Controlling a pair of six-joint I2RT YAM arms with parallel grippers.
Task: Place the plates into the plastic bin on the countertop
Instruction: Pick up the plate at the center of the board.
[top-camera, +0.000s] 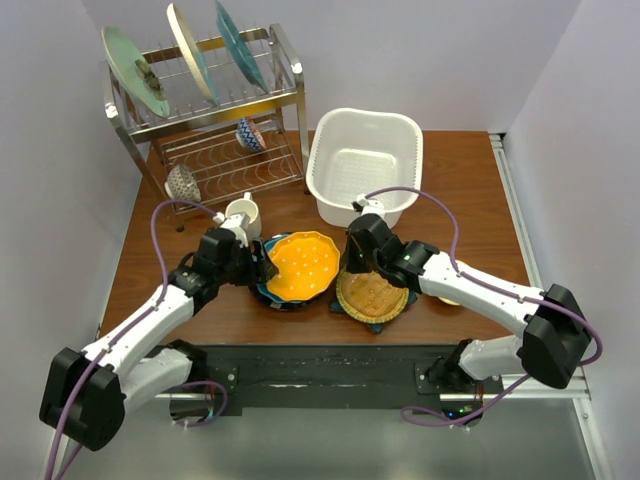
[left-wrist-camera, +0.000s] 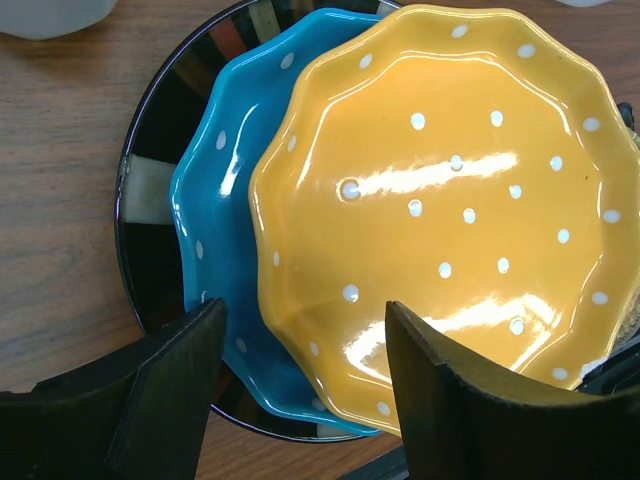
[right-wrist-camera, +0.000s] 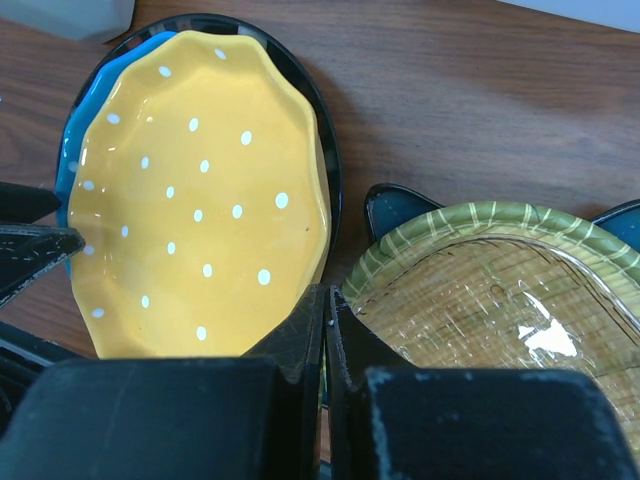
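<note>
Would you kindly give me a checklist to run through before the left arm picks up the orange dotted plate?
1. Left tool open around the orange plate rim: ok.
2. Only one plate in the gap: not ok; the blue plate rim sits there too.
3. Orange plate topmost on the stack: ok.
4. Right tool shut and empty: not ok; it is shut on the orange plate rim.
5. Plastic bin free to receive: ok.
6. Route to the bin: probably not ok; the right arm sits beside the stack, in front of the bin.

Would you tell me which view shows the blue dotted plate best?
Left wrist: the blue dotted plate shows a broad crescent beside the orange plate covering it. Top and right wrist show only slivers.
</note>
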